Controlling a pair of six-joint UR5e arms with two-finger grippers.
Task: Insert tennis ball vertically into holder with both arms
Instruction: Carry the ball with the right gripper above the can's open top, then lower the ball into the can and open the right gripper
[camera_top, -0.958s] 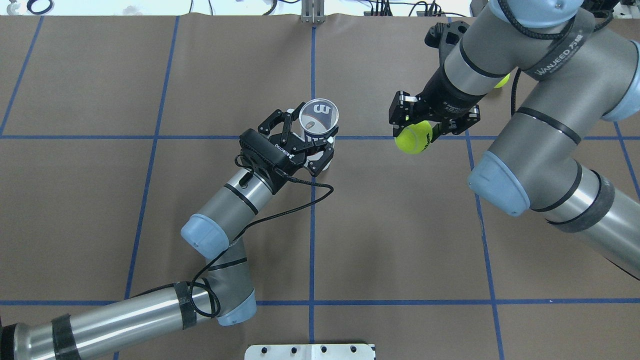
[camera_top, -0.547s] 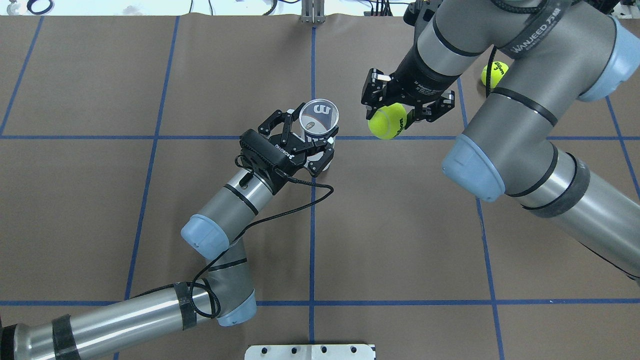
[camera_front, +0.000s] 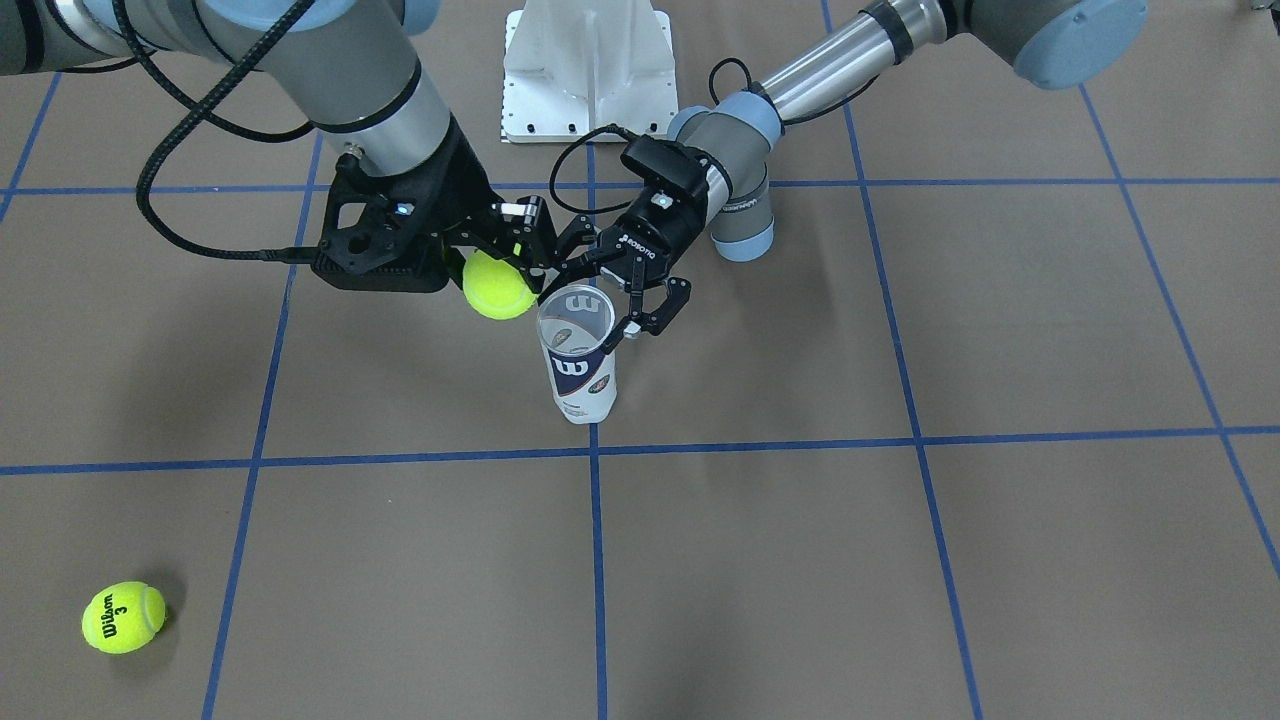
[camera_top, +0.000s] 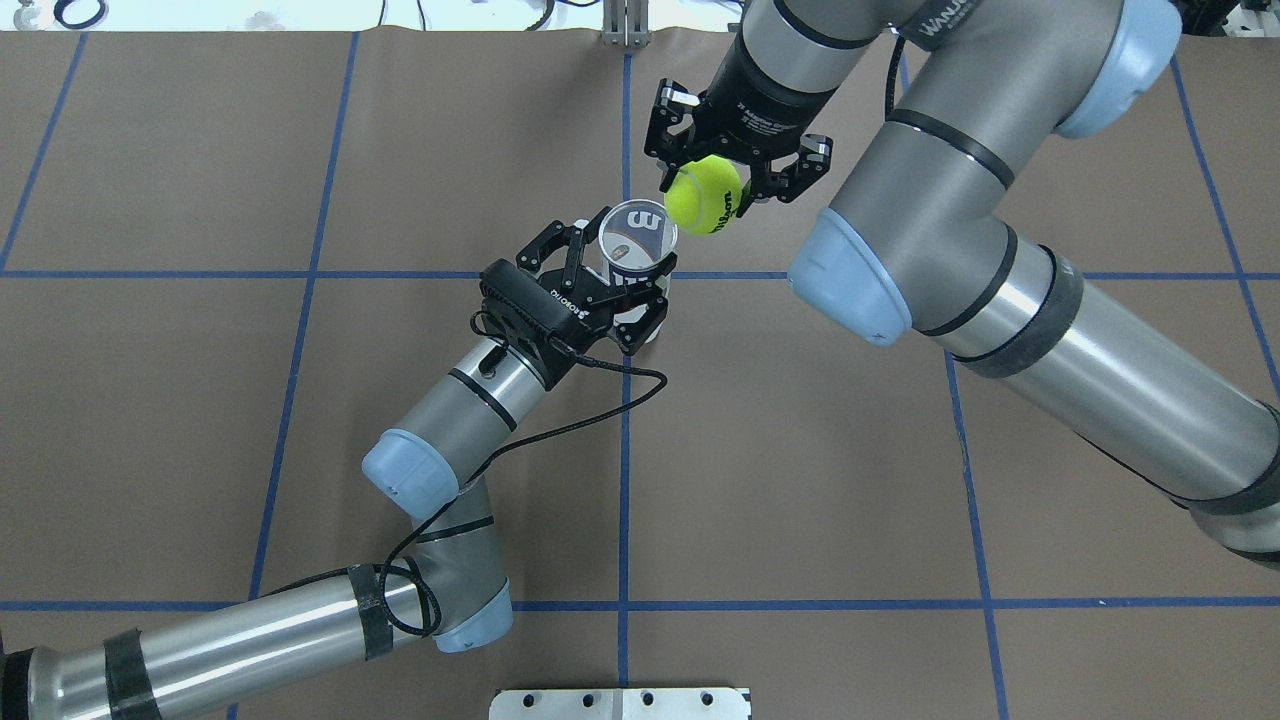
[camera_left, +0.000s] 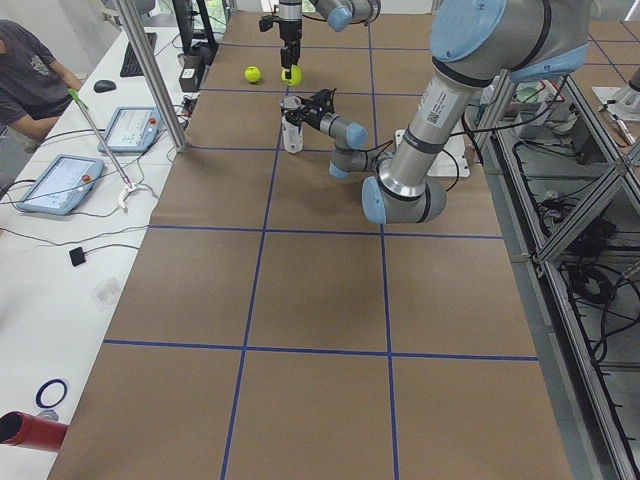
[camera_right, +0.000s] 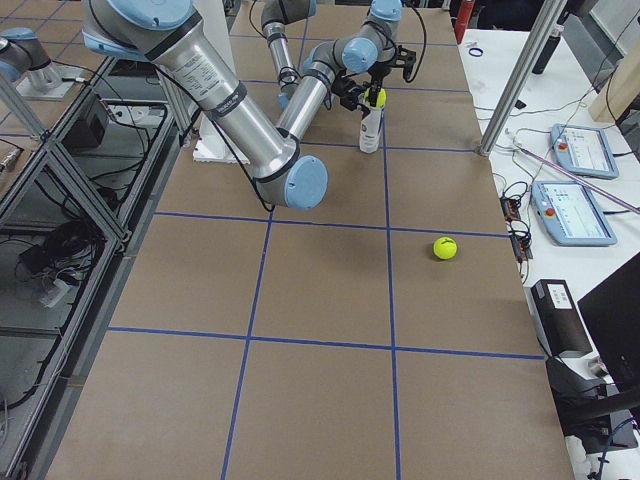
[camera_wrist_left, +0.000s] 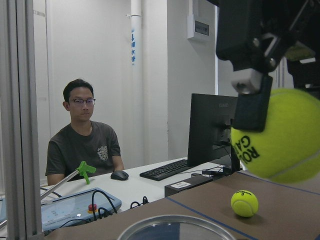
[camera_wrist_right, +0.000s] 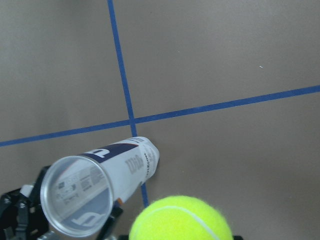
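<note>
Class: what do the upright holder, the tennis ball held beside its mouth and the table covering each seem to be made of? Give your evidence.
Holder: clear glossy plastic, apparently; its label's print shows through from inside.
Held tennis ball: matte, fuzzy yellow-green felt with a curved seam.
Table covering: matte brown sheet, probably paper; straight along the far edge.

Bright, even light; soft shadows on the table (camera_front: 900, 560); close tennis ball (camera_wrist_right: 181, 220) blurry.

ball (camera_top: 703, 197) nears holder (camera_top: 638, 237) (carried left)
</note>
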